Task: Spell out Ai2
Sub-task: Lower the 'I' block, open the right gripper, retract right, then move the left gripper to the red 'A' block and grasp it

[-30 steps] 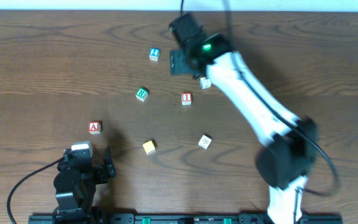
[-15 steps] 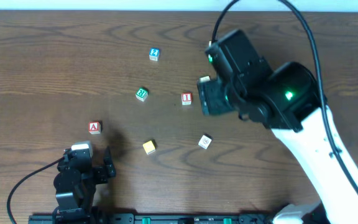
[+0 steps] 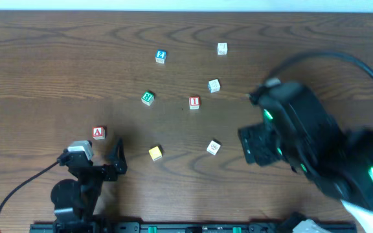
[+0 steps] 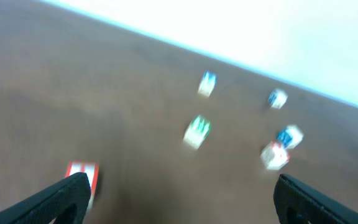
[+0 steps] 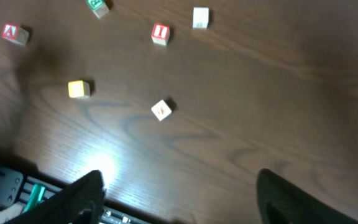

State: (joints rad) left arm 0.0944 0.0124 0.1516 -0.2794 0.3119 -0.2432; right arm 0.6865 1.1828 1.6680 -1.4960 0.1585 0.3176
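The red "A" cube (image 3: 98,133) lies at the front left, the red "I" cube (image 3: 194,102) in the middle, and the blue "2" cube (image 3: 161,56) at the back. My left gripper (image 3: 101,160) is open and empty just in front of the "A" cube. The blurred left wrist view shows the "A" cube (image 4: 82,174) by the left finger, with the "2" cube (image 4: 207,84) and "I" cube (image 4: 274,155) farther off. My right gripper (image 3: 252,144) is open and empty, raised high at the right. Its wrist view shows the "A" cube (image 5: 14,33) and "I" cube (image 5: 160,33).
A green-bordered cube (image 3: 147,98) lies left of the "I". A yellow cube (image 3: 155,153) and a white cube (image 3: 214,147) lie in front. Two more white cubes (image 3: 214,85) (image 3: 222,48) lie farther back. The rail runs along the front table edge (image 3: 186,226).
My right arm has swung from the back centre to the front right and risen, uncovering a white cube at the back. My left gripper has shifted and turned slightly.
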